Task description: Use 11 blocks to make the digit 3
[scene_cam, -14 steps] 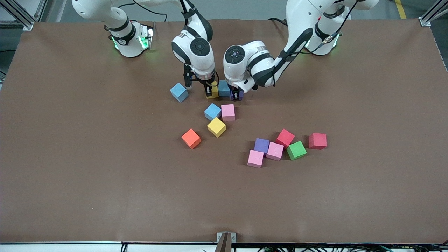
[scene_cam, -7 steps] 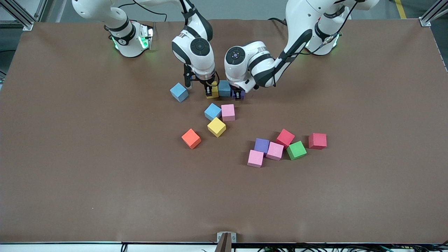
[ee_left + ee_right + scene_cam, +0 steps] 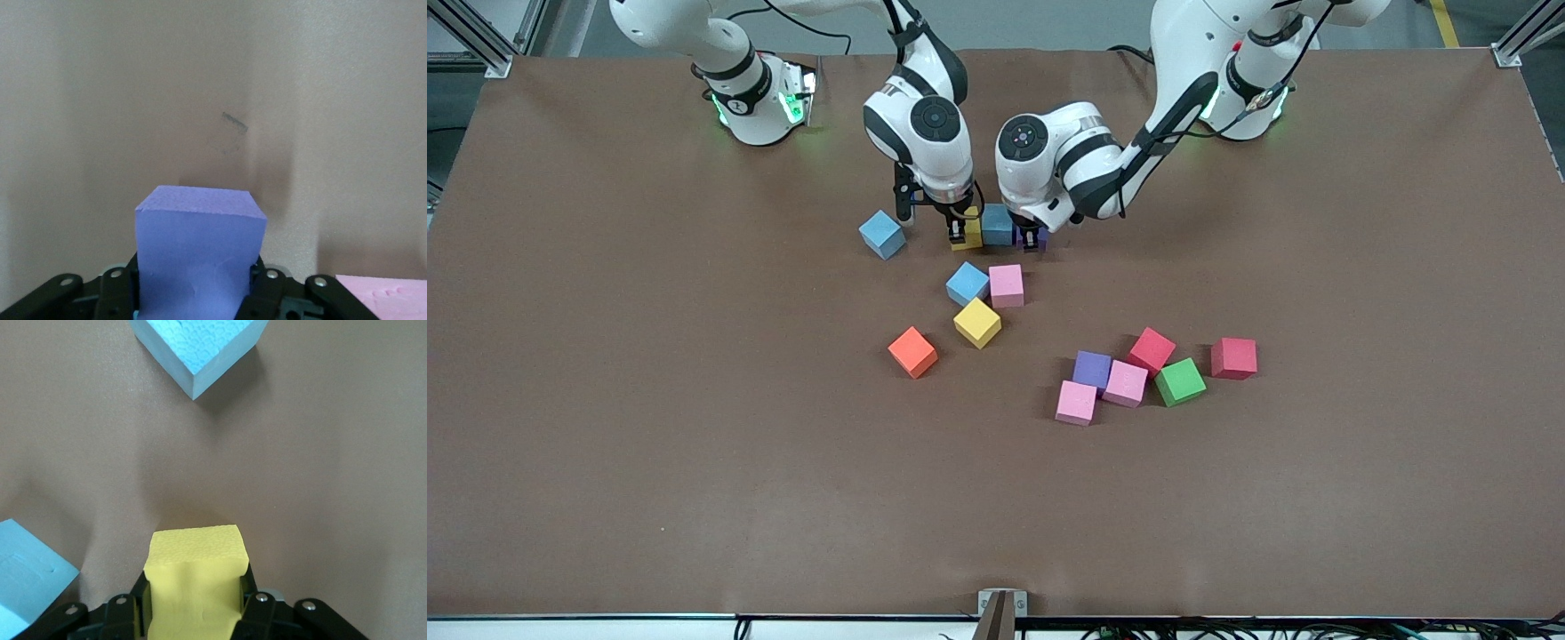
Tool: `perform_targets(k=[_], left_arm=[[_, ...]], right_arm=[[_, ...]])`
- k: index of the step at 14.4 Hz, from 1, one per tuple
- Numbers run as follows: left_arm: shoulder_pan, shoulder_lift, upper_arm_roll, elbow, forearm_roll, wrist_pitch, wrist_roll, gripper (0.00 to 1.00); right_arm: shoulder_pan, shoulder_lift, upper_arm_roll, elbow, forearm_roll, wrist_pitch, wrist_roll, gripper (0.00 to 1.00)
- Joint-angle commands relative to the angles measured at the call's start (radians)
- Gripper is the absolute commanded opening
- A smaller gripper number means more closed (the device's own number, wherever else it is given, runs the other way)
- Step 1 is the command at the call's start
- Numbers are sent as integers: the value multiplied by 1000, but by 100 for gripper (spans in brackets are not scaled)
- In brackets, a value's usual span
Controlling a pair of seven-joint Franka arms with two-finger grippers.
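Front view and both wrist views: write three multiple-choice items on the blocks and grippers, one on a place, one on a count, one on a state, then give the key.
1. Where is the green cube?
A. among the cubes toward the left arm's end
B. held in a gripper
C. beside the orange cube

2. How many pink cubes lie on the table?
A. one
B. three
C. five

3. What does the right gripper hold?
A. nothing
B. a red cube
C. a yellow cube

Key: 1 A, it sits next to a pink and a red cube. 2 B, one beside a blue cube, two by the purple one. 3 C, the right wrist view shows its jaws shut on yellow; the left gripper holds a purple cube.
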Motion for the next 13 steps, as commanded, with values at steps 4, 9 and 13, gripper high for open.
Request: perform_targets(k=[4,9,13], left_arm=[[-35,-1,-7,-21,14,13,-231,30],[-37,8,-6,-21,16,13,-231,32],[-37,7,-6,-18,16,25,-231,34]], right_arm=[[18,20,-3,-6,23,11,20,62],[20,20,-3,-6,21,8,18,99],[18,17,-3,-5,21,-11,11,100]])
